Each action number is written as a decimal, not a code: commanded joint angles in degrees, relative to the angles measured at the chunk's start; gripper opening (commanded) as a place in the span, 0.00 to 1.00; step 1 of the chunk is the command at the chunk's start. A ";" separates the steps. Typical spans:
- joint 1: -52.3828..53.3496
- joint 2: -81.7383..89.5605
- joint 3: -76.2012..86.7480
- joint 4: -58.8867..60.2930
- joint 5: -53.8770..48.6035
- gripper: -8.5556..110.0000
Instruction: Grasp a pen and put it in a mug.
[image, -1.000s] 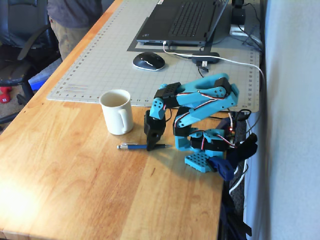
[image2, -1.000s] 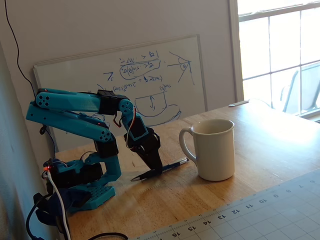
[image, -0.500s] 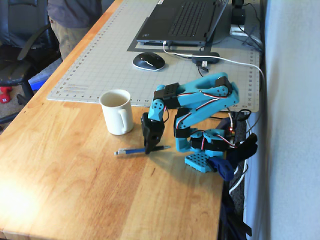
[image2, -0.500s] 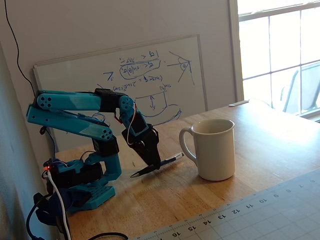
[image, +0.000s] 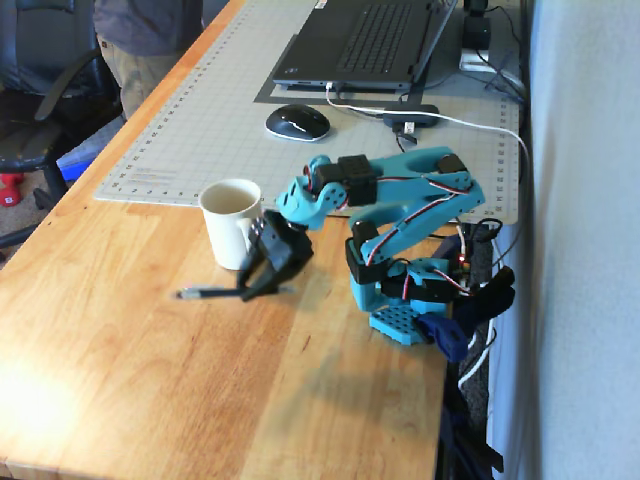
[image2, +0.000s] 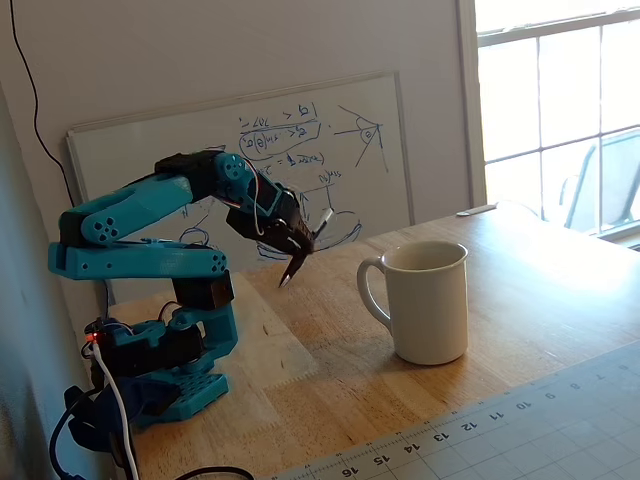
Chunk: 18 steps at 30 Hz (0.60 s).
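Note:
The cream-white mug stands upright on the wooden table, just in front of the grey mat; in a fixed view its handle points toward the arm. My black gripper is right beside the mug, shut on the dark blue pen. The pen sticks out sideways past the fingers and looks blurred. In a fixed view the gripper hangs above the table, left of the mug and at about its rim height, with the pen's silvery end poking up and its tip pointing down.
A grey cutting mat carries a laptop and a mouse. The teal arm base sits at the table's edge with cables. A whiteboard leans on the wall behind. A person and chair stand beyond the table corner.

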 joint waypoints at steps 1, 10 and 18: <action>-0.70 1.32 -10.81 -7.91 0.44 0.09; 20.13 -7.03 -13.01 -36.56 0.44 0.09; 28.56 -23.12 -12.13 -65.48 0.44 0.09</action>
